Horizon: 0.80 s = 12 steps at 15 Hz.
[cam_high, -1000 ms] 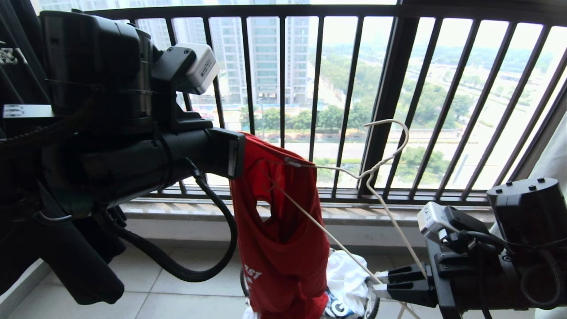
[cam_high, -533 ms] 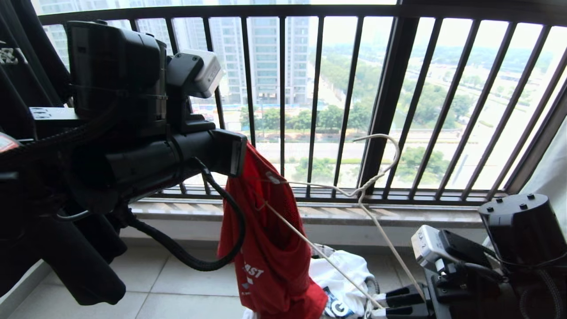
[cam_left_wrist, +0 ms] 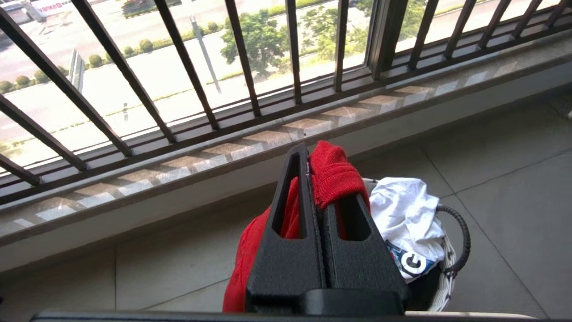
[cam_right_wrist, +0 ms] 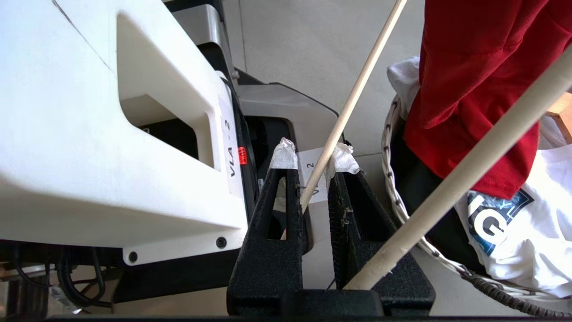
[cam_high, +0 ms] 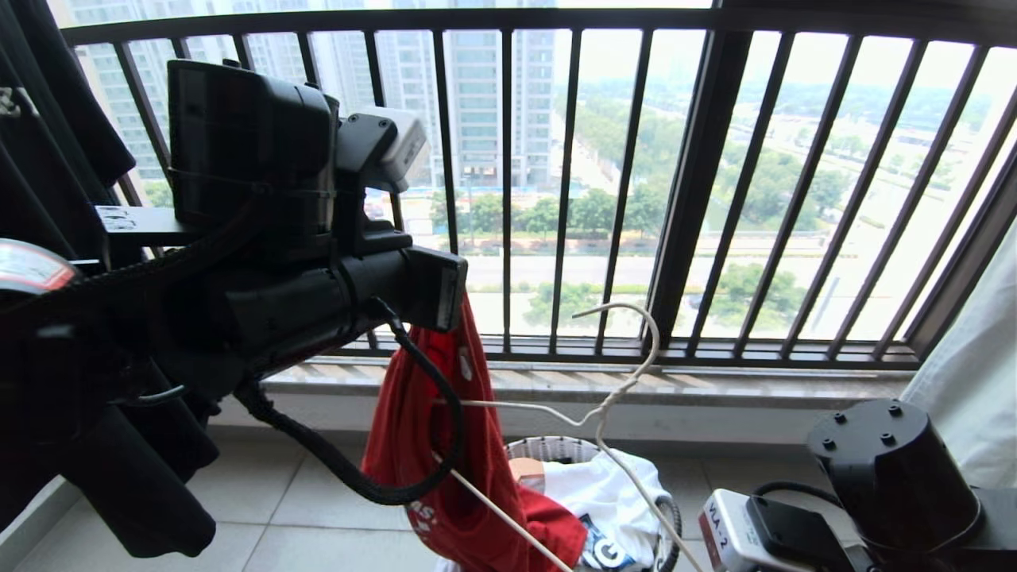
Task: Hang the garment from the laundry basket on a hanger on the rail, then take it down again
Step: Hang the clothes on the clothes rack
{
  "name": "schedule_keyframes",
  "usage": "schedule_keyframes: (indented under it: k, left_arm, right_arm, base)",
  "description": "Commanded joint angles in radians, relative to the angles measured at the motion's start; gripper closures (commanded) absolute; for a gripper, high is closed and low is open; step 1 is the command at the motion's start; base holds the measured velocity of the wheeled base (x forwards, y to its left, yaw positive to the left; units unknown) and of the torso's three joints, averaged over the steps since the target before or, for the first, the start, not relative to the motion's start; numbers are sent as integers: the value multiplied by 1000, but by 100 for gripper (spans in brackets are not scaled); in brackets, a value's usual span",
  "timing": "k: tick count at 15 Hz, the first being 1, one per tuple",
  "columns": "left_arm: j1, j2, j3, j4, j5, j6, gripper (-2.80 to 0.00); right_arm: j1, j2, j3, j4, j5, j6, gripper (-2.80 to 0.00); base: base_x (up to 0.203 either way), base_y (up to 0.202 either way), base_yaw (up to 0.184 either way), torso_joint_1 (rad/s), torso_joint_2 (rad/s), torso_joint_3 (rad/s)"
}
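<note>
The red garment (cam_high: 413, 445) hangs bunched from my left gripper (cam_high: 449, 298), whose jaws are shut on a fold of it (cam_left_wrist: 333, 172) at about sill height. The thin white hanger (cam_high: 647, 342) is threaded into the cloth, its hook free in the air before the window bars. It slants down to the lower right. My right gripper (cam_right_wrist: 313, 156) is below the head view and is shut on a wire of the hanger (cam_right_wrist: 357, 89). The laundry basket (cam_high: 548, 446) stands on the floor under the garment (cam_right_wrist: 464, 67). The rail is out of view.
A white printed garment (cam_high: 612, 492) fills the basket (cam_left_wrist: 462, 232). The black barred window railing (cam_high: 683, 199) and stone sill (cam_high: 636, 381) run behind. Dark clothes (cam_high: 48, 119) hang at far left, pale cloth (cam_high: 969, 373) at far right. My white base (cam_right_wrist: 89, 134) is beside the right gripper.
The right arm has sunk, taking its gripper out of the head view. The hanger and its hook dropped and shifted left. The left arm moved right, and the garment hangs lower.
</note>
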Motion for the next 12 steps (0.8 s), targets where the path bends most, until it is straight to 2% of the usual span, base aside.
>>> schedule_keyframes:
  k: [1, 3, 6, 7, 10, 12]
  left_arm:
    - [-51, 1, 13, -1, -2, -17, 0]
    - [-101, -3, 29, 5, -3, -25, 0]
    - [-130, 4, 32, 13, -3, -23, 0]
    - [-131, 9, 11, 30, -2, -21, 0]
    - [-143, 2, -110, 185, -2, -20, 0]
    - [-167, 12, -175, 231, -2, -18, 0]
  right_arm:
    - [10, 0, -2, -3, 4, 0, 0]
    - [8, -25, -5, -3, 2, 0, 0]
    - [-65, -64, -19, -6, -49, 3, 0]
    - [-88, -68, -26, -6, -55, 2, 0]
    - [-138, -73, -50, -7, -60, -1, 0]
    - [-135, -81, -58, -7, -52, -3, 0]
  base:
    - [0, 0, 0, 0, 0, 0]
    - [0, 0, 0, 0, 0, 0]
    - [0, 0, 0, 0, 0, 0]
    - [0, 0, 0, 0, 0, 0]
    - [0, 0, 0, 0, 0, 0]
    - [0, 0, 0, 0, 0, 0]
